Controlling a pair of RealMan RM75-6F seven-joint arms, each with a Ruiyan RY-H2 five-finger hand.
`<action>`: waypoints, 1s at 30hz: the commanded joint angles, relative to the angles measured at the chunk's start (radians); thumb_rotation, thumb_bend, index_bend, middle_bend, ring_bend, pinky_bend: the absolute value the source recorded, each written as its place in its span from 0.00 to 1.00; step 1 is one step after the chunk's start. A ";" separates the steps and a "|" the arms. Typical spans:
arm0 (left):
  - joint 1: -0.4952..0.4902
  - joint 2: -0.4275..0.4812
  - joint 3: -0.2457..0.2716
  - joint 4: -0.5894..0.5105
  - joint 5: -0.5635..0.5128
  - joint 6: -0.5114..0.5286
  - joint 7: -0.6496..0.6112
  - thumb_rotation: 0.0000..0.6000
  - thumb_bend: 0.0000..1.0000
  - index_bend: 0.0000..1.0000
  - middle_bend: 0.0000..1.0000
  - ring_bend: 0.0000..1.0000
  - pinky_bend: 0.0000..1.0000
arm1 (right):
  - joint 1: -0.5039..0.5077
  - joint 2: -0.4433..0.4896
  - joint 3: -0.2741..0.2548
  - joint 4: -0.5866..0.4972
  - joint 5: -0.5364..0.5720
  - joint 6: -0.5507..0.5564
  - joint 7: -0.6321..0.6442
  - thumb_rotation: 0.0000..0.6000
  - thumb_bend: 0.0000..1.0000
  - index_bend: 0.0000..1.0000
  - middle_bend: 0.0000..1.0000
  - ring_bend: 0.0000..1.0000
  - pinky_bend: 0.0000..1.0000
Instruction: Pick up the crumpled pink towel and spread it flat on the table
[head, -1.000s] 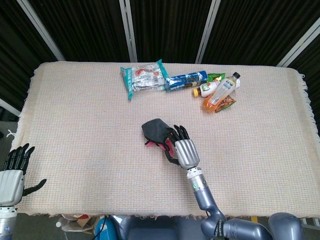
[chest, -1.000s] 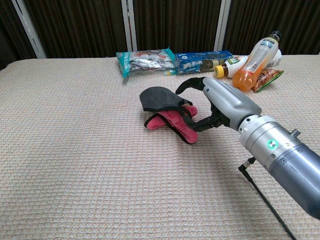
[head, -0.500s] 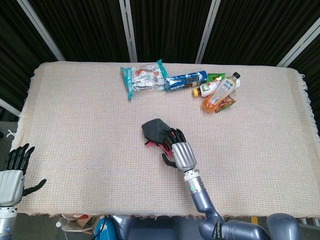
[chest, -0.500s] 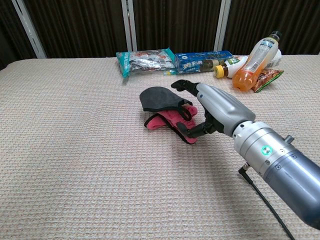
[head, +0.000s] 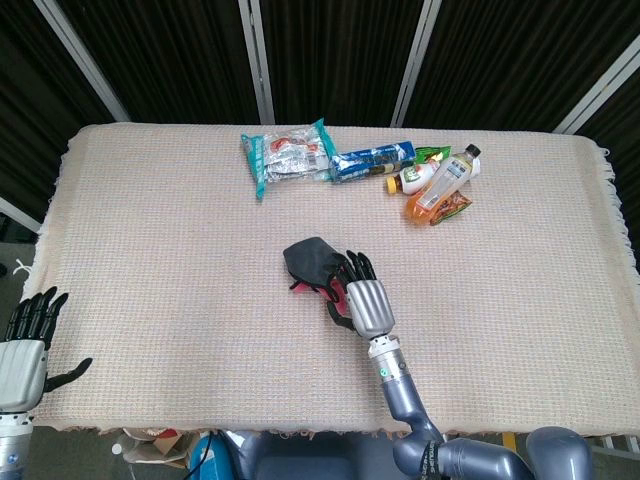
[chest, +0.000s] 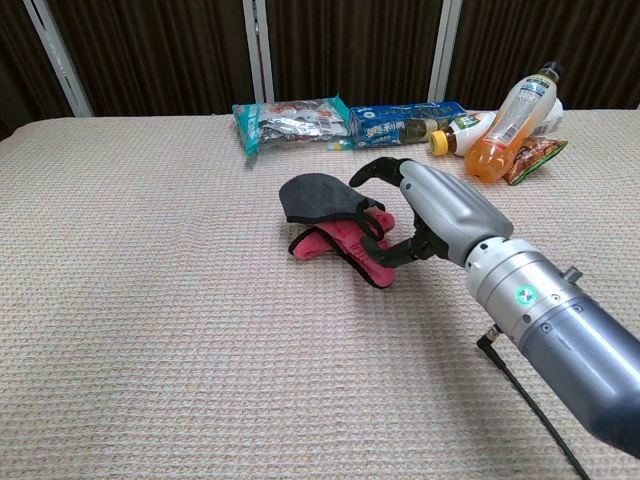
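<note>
Crumpled pink towel (chest: 345, 243) — dark flap on top — under right hand (chest: 435, 212); fingers (chest: 385, 250) curled round its edge.

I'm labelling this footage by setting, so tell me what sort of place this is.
Probably a robot test or data-collection station, not a home: a table under a woven cloth, dark curtains with metal poles behind it, and snack packets and drink bottles set out at the far edge like props.
</note>
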 joint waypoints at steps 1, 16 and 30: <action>-0.001 -0.001 0.000 0.000 0.001 -0.001 0.001 1.00 0.04 0.00 0.00 0.00 0.00 | 0.002 -0.015 0.007 0.028 0.001 0.007 0.003 1.00 0.40 0.25 0.13 0.02 0.04; -0.004 -0.005 0.002 0.001 0.001 -0.007 0.005 1.00 0.04 0.00 0.00 0.00 0.00 | 0.009 -0.046 0.016 0.028 0.000 0.014 -0.008 1.00 0.40 0.25 0.13 0.02 0.04; -0.001 -0.001 0.001 -0.001 0.000 -0.002 -0.004 1.00 0.05 0.00 0.00 0.00 0.00 | 0.043 -0.114 0.052 0.148 -0.009 0.036 -0.001 1.00 0.40 0.39 0.17 0.05 0.04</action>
